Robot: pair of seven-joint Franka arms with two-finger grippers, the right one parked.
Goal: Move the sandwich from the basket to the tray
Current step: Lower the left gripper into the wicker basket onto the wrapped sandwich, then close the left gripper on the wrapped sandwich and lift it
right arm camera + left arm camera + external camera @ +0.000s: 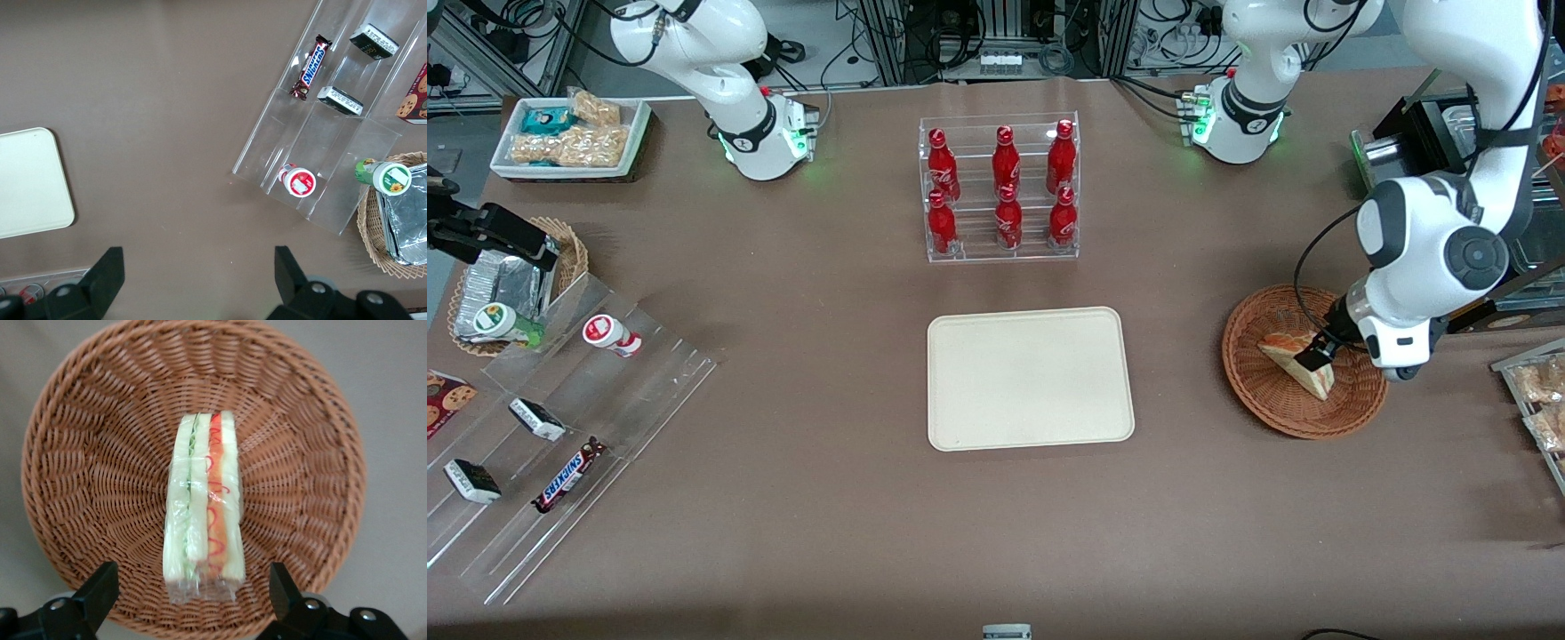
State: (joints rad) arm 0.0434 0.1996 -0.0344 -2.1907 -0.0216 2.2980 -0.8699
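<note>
Pincer [1319, 354]: spread wide, well above the basket, one finger [93, 597] on each flank of the sandwich with a gap on both sides; nothing pinched.
Sandwich [1298, 363]: lies in the basket, in clear wrap, cut edge up, showing green and red filling between pale bread; in the wrist view [203, 507] it runs along the middle of the weave, between the two fingers.
Basket [1272, 404]: round brown wicker, on the surface toward the working arm's end, at about 3 o'clock from the tray and well apart from it; its rim [53, 420] rings the sandwich.
Tray [1030, 378]: cream, rounded corners, flat at mid-surface, bare.
Bottles [1005, 182]: six red ones in a clear rack, at 12 o'clock from the tray, farther from the front camera.
Surface [827, 498]: brown.
Clear stepped rack [578, 427]: toward the parked arm's end, at about 9 o'clock from the tray, holding snack bars.
</note>
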